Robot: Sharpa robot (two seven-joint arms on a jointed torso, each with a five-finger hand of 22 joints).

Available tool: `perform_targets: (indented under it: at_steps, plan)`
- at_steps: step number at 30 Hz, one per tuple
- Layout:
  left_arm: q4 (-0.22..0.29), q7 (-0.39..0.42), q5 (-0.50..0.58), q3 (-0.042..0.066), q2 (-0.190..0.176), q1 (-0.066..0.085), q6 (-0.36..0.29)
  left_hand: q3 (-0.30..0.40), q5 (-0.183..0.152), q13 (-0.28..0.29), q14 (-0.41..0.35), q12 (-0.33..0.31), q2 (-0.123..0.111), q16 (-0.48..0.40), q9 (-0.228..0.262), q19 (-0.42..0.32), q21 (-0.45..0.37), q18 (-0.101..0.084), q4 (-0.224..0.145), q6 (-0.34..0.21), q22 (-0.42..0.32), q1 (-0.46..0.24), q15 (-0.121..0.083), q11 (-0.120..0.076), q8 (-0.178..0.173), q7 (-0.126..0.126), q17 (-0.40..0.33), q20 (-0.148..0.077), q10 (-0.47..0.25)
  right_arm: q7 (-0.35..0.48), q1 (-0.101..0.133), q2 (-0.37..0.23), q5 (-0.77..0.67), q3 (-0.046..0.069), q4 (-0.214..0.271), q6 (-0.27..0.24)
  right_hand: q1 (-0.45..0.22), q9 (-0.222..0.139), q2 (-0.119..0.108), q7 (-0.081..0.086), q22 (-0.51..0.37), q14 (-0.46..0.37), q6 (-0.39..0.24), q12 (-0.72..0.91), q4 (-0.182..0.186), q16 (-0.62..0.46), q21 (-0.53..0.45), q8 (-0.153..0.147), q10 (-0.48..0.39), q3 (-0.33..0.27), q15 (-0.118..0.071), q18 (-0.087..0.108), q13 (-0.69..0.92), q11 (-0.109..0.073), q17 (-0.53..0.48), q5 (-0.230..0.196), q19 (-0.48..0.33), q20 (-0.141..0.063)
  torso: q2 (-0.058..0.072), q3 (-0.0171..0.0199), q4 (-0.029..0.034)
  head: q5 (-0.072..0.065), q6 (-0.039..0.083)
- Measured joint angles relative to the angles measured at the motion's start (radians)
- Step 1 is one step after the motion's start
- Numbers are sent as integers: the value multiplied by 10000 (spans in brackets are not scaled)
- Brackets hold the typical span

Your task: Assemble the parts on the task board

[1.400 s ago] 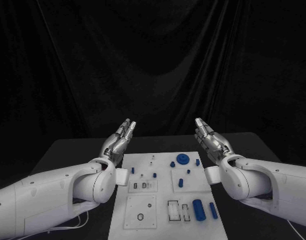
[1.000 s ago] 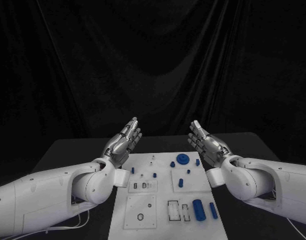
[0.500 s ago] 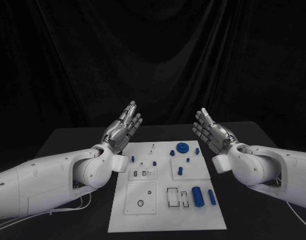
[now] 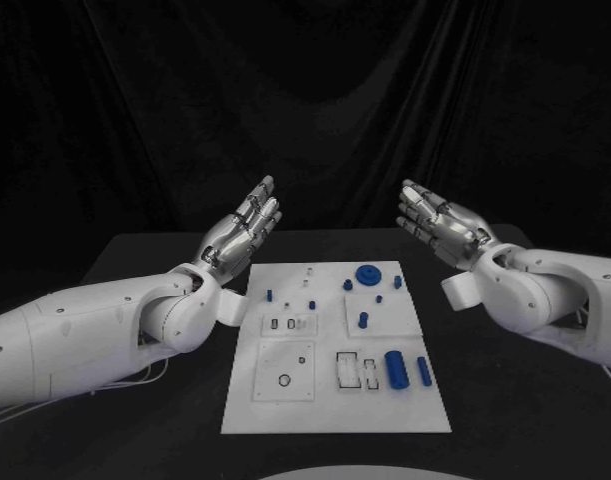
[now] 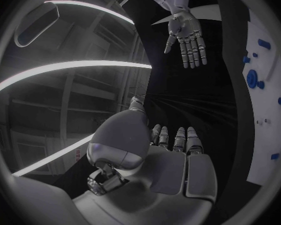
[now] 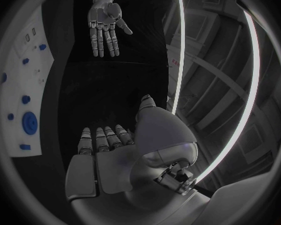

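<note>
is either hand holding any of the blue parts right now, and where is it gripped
Nothing is held. The left hand and right hand are both raised with fingers apart, beyond the far end of the task board, and the blue parts lie on it.

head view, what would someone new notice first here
First, the two silver hands held up off the black table, fingers apart and holding nothing: the left hand beyond the far left corner of the task board, the right hand beyond its far right corner. Next, the white board itself between the arms, dotted with small blue parts, the round blue part near its far edge.
</note>
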Motion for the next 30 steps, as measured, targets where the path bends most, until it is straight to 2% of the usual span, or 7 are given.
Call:
perform_targets:
  at_steps: [6, 9, 11, 14, 18, 22, 30]
  plan:
    - [233, 6, -1188, 1, -387, 3, -495, 89, 653, -5, 0, 0, -2, 0, 28, 0, 0, -2, -3, 174, 0, 542, 0, 122, 38, 174, 2, 0, -6, -1218, 804, -237, -2779, 10, 18, -23, 1486, 125, -126, 527, 129, 81, 598, 0, -634, 0, 149, 58, 40, 360, 1320, -1, 0, 787, 10, 909, 348, 1425, 35, -30, 3, 161, -464]
    - [375, 10, -1662, 5, -561, 13, -717, 311, 1792, -7, 0, 0, -30, 0, 33, 4, 0, 0, -31, 281, 0, 1205, 0, 345, 38, 362, 2, 111, -4, -1912, 1033, -277, -4358, 18, 34, -22, 2081, 201, -106, 1268, 387, 733, 1193, 17, -1055, 131, 667, 148, 203, 610, 1548, 158, 52, 812, 145, 999, 1520, 1662, 115, -39, 58, 176, -552]
    - [465, 12, -1926, 6, -672, 14, -831, 482, 3012, -8, 0, 0, -97, 0, 41, 15, 0, -1, 0, 323, 0, 1880, 0, 461, 38, 468, 3, 320, 19, -2321, 1148, -289, -5381, 9, 46, -18, 2448, 250, -129, 1446, 679, 2254, 1559, 107, -1338, 516, 1335, 210, 481, 892, 1646, 159, 115, 960, 385, 736, 3264, 1722, 204, -41, 111, 150, -577]
    - [603, 15, -2311, 6, -842, 20, -983, 539, 3512, -8, 0, 0, -96, 0, 43, 8, 0, -1, 7, 380, 0, 2182, 0, 574, 38, 554, 4, 598, -8, -2956, 1336, -290, -7155, 5, 61, 14, 2789, 365, -261, 1691, 1032, 6454, 2508, 277, -1750, 1568, 2328, 367, 1303, 1342, 1688, 157, 260, 1057, 1004, 286, 6456, 1721, 405, -47, 237, 37, -510]
    - [741, 16, -2660, -4, -1029, 20, -1106, 597, 3746, -8, 0, 0, -41, 0, 58, 3, 0, -1, 14, 459, 0, 2263, 0, 756, 40, 749, 5, 1048, -8, -3746, 1520, -233, -9696, 5, 120, 113, 3290, 454, -504, 1452, 1326, 10622, 3516, 822, -2356, 2953, 3309, 461, 3872, 2025, 681, 156, 618, 1161, 1773, -194, 9880, 785, 637, -58, 372, -33, -480]
    - [842, 18, -2860, -4, -1131, 20, -1155, 625, 3808, -8, 0, 0, -37, 0, 65, 16, 0, -1, -15, 492, 0, 2344, 1, 824, 78, 782, 5, 1172, -10, -4332, 1600, -185, -12078, 2, 203, 186, 3241, 607, -773, 1089, 1823, 13063, 5131, 1448, -2589, 4136, 4331, 703, 7327, 2292, -103, 157, 988, 796, 2713, -717, 12069, -32, 804, -78, 482, -70, -543]
    - [984, 20, -3073, -1, -1255, 20, -1168, 652, 3905, -7, 0, 0, -57, 0, 76, 2, 0, -2, 13, 599, 1, 2408, 73, 900, 78, 889, -2, 1327, -8, -4992, 1640, -82, -15436, 2, 257, 353, 3051, 642, -1064, 916, 2827, 13879, 6521, 953, -2739, 6144, 5614, 587, 8764, 2806, -504, 156, 756, 482, 4555, -968, 12937, -422, 1047, -147, 668, -127, -602]
